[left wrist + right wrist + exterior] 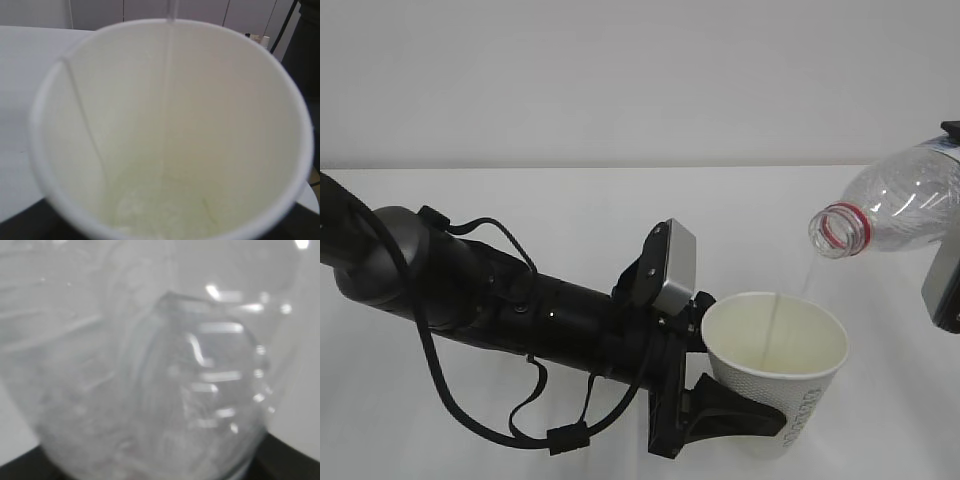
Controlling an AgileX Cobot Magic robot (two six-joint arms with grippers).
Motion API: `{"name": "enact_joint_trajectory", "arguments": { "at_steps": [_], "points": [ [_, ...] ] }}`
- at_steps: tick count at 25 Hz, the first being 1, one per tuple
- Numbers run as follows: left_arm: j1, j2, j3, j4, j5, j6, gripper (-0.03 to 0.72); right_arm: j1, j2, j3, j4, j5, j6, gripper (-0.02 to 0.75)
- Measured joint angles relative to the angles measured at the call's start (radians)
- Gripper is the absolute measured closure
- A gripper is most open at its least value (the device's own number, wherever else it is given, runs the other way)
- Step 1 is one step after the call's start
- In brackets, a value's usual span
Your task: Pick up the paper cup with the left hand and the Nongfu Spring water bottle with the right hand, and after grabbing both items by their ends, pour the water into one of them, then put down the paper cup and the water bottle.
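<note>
The left hand (735, 415) has its black jaws spread wide around the lower wall of the paper cup (775, 345), gripping it upright above the white tabletop (570, 210); the cup is white, tapered, cream inside. The right hand (945, 285) sits at the frame edge, its jaws clamped on the tilted, clear, ribbed bottle (895, 205); a thin stream of water (775, 325) falls from its red-ringed mouth into the cup.

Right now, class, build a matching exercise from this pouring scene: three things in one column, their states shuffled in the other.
Things:
1. paper cup
2. water bottle
3. water

States:
A. tilted, mouth pointing down-left
B. falling in a thin stream
C. upright, held in the left gripper

Pairs: 1-C, 2-A, 3-B
</note>
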Motion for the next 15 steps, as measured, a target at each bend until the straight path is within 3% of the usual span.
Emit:
{"name": "enact_joint_trajectory", "arguments": {
  "at_steps": [15],
  "points": [
    [0.000,0.000,0.000,0.000,0.000,0.000,0.160,0.000,0.000,0.000,0.000,-0.002,0.000,0.288]
  ]
}}
